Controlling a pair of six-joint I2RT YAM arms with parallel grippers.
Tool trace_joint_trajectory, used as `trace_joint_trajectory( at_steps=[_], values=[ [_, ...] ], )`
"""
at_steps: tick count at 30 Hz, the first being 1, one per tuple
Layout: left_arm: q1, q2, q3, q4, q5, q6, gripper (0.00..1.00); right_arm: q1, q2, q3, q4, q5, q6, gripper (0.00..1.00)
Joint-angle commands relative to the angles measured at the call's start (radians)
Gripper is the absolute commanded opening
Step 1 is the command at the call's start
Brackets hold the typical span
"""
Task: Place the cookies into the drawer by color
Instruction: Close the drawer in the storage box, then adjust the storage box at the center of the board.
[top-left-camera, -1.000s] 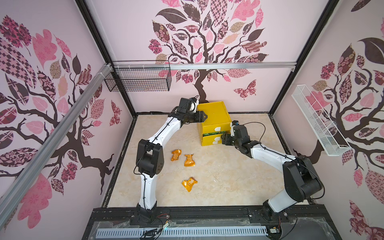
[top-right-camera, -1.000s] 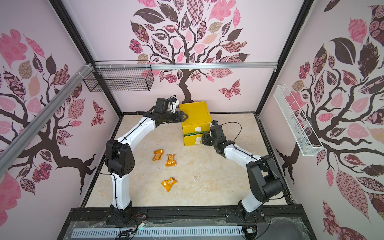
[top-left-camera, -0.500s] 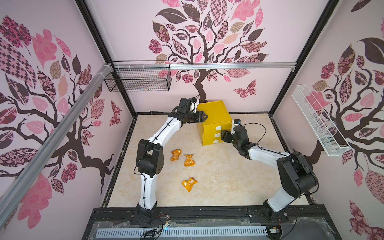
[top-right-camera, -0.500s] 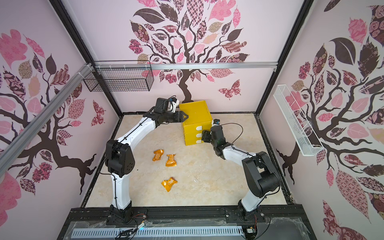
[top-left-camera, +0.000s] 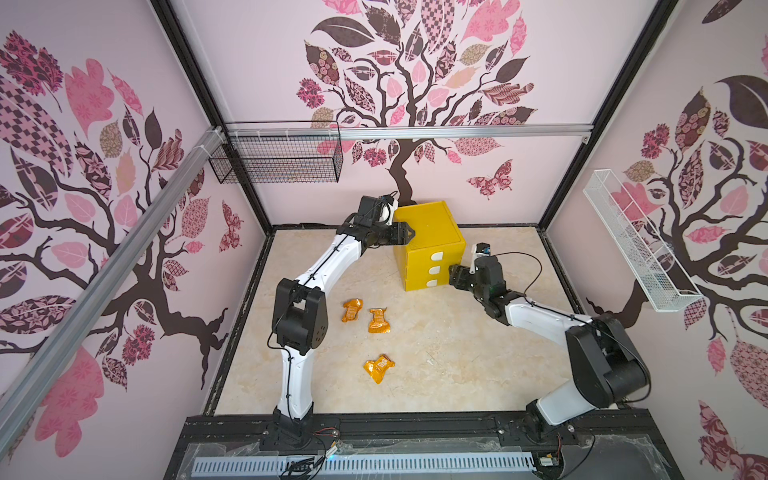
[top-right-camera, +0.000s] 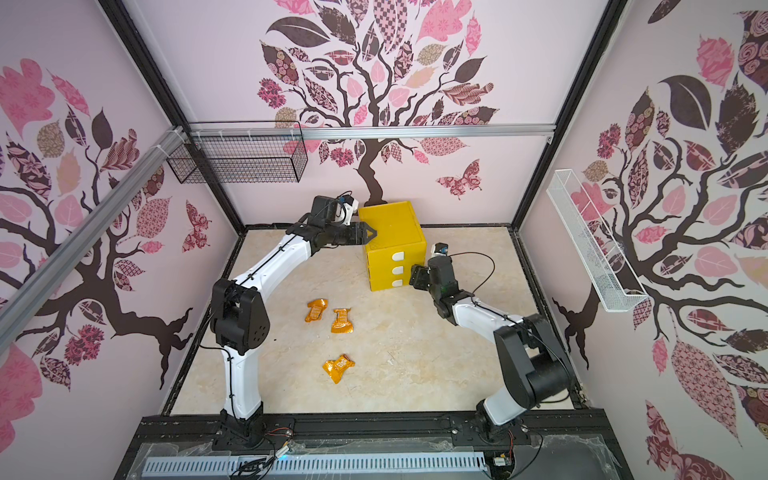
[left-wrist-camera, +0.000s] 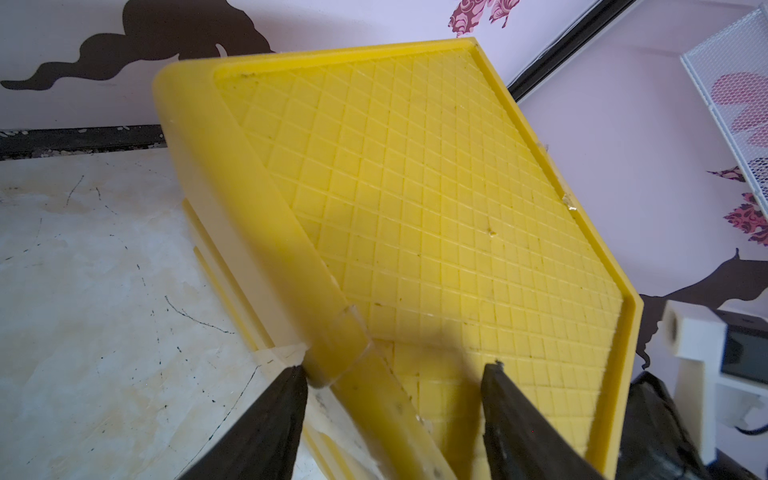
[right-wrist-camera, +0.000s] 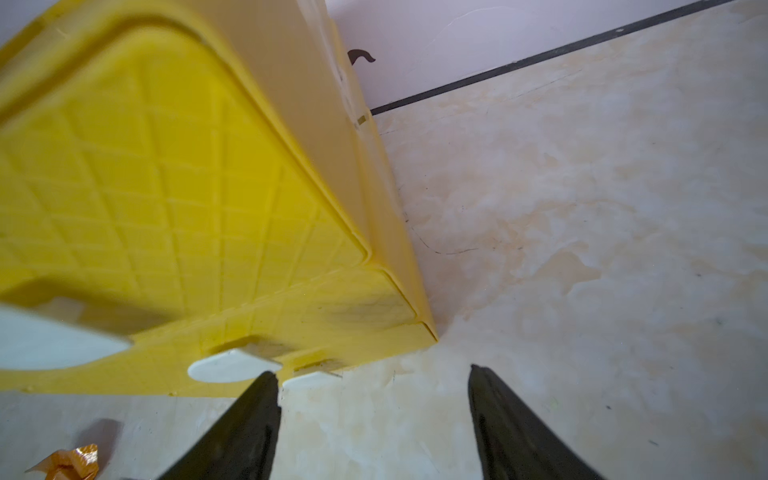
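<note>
**Left hand wide on the drawer, right hand wide at its front**

From above, in both top views, my left hand is at the upper side edge of the yellow drawer. The drawer stands at the back of the floor near the wall, with all three fronts shut. My right hand sits low, just beside the bottom corner of the front, near the lowest white handle. Three orange cookies lie on the floor, well apart from the drawer. Two are close together and one is nearer my base.

Through my left wrist camera, my fingers stand wide, straddling the rim of the drawer's gridded top. One tip is against the outer edge and the other is over the top. The gap is far wider than the rim between them.

Through my right wrist camera, my fingers are spread wide and empty above the floor. One tip is just beside the lowest handle. One orange cookie shows on the floor before the drawer.
</note>
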Motion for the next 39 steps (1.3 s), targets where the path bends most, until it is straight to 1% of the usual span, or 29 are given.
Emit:
trace_joint_trajectory(
  at_steps=[1, 5, 8, 10, 12, 14, 16, 18, 19, 21, 23, 27, 34, 39],
  values=[
    [-0.010, 0.049, -0.038, -0.137, -0.008, 0.032, 0.70, -0.040, -0.123, 0.007, -0.174, -0.027, -0.022, 0.75],
    [-0.010, 0.048, -0.037, -0.138, -0.007, 0.030, 0.69, -0.102, -0.176, 0.061, -0.300, -0.053, -0.019, 0.75],
    [-0.012, 0.045, -0.041, -0.137, -0.007, 0.033, 0.69, -0.181, -0.124, 0.168, -0.371, -0.114, -0.001, 0.75],
    [-0.013, 0.043, -0.040, -0.137, -0.008, 0.034, 0.69, -0.236, -0.042, 0.269, -0.410, -0.179, 0.006, 0.75],
    [-0.016, 0.041, -0.042, -0.137, -0.008, 0.036, 0.68, -0.265, 0.058, 0.391, -0.460, -0.229, 0.014, 0.75],
    [-0.018, 0.037, -0.042, -0.137, -0.006, 0.037, 0.68, -0.272, 0.167, 0.525, -0.503, -0.290, 0.005, 0.75],
    [-0.019, 0.036, -0.042, -0.131, 0.005, 0.036, 0.68, -0.272, 0.298, 0.685, -0.568, -0.382, 0.000, 0.75],
    [-0.019, 0.034, -0.044, -0.126, 0.023, 0.034, 0.68, -0.273, 0.404, 0.810, -0.615, -0.462, 0.019, 0.75],
    [-0.019, 0.034, -0.045, -0.123, 0.035, 0.033, 0.68, -0.273, 0.449, 0.861, -0.629, -0.517, 0.037, 0.75],
    [-0.019, 0.032, -0.048, -0.116, 0.052, 0.029, 0.68, -0.270, 0.495, 0.911, -0.642, -0.603, 0.072, 0.73],
    [-0.020, 0.032, -0.050, -0.112, 0.071, 0.025, 0.68, -0.252, 0.488, 0.892, -0.615, -0.647, 0.079, 0.72],
    [-0.019, 0.033, -0.045, -0.102, 0.099, 0.013, 0.67, -0.214, 0.441, 0.831, -0.627, -0.646, 0.061, 0.72],
    [-0.020, 0.032, -0.042, -0.100, 0.120, 0.001, 0.66, -0.191, 0.365, 0.701, -0.620, -0.634, 0.068, 0.71],
    [-0.023, 0.015, -0.063, -0.091, 0.138, -0.004, 0.65, -0.175, 0.336, 0.661, -0.621, -0.623, 0.074, 0.70]
  ],
)
